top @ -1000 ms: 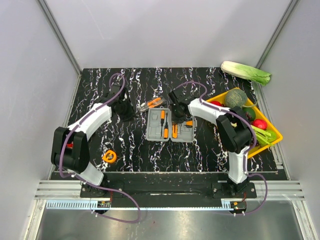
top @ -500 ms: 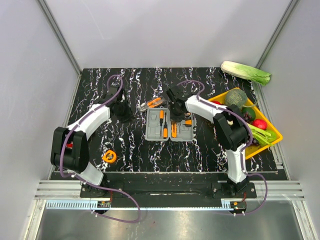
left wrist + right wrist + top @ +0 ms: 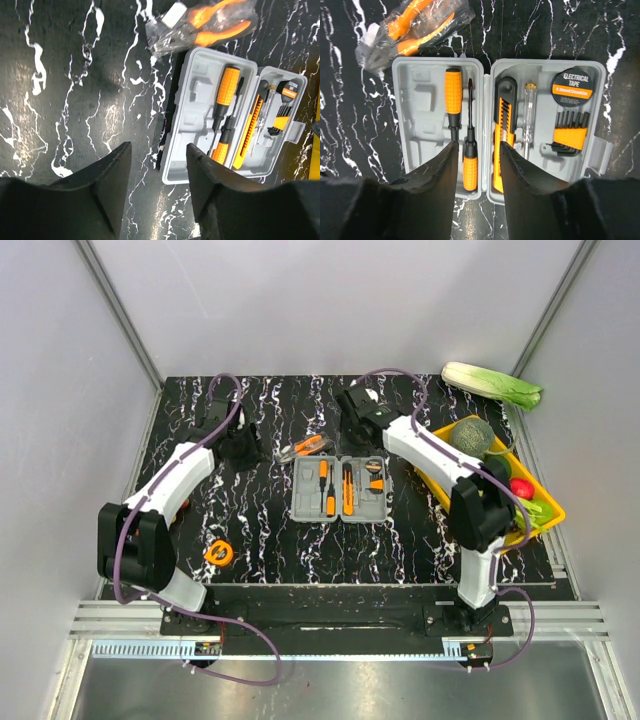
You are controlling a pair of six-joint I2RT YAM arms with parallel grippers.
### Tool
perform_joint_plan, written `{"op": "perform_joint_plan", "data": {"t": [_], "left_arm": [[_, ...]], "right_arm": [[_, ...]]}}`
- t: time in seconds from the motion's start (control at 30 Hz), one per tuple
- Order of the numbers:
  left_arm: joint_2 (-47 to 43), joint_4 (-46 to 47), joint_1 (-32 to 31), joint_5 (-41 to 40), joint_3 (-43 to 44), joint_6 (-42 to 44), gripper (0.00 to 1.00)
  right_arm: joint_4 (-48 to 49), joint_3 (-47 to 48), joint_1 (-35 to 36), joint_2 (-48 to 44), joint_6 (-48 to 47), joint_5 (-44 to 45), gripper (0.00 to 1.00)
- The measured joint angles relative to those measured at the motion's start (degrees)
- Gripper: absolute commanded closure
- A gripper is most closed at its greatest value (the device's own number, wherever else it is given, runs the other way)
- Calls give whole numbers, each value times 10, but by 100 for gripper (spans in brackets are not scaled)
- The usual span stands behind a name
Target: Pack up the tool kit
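- Top external view: the grey case lies open and flat at the middle of the counter, with screwdrivers seated in its left half.
- Bagged pliers lie just behind the case's left corner; the tape measure sits well apart, near left.
- Left fingers stand apart, gripping nothing, bare counter beside the case between them.
- Right fingers are likewise parted and empty, the case's middle showing between them.

Black marbled table, open grey case, bagged pliers, tape measure, yellow tray
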Motion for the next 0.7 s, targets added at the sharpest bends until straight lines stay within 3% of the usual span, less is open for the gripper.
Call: {"op": "perform_joint_plan", "data": {"t": [0.2, 0.27, 0.4, 0.7], "left_arm": [[14, 14, 0, -9, 45, 33, 35], [30, 21, 0, -12, 65, 43, 30], [73, 42, 0, -5, 89, 87, 29], [244, 82, -11, 38, 219, 230, 45]], "right_arm": [[54, -90, -6, -91, 0, 0, 40], [64, -106, -10, -99, -3, -3, 39], [79, -110, -15, -96, -11, -5, 38], [94, -106, -35, -68, -14, -38, 39]]}}
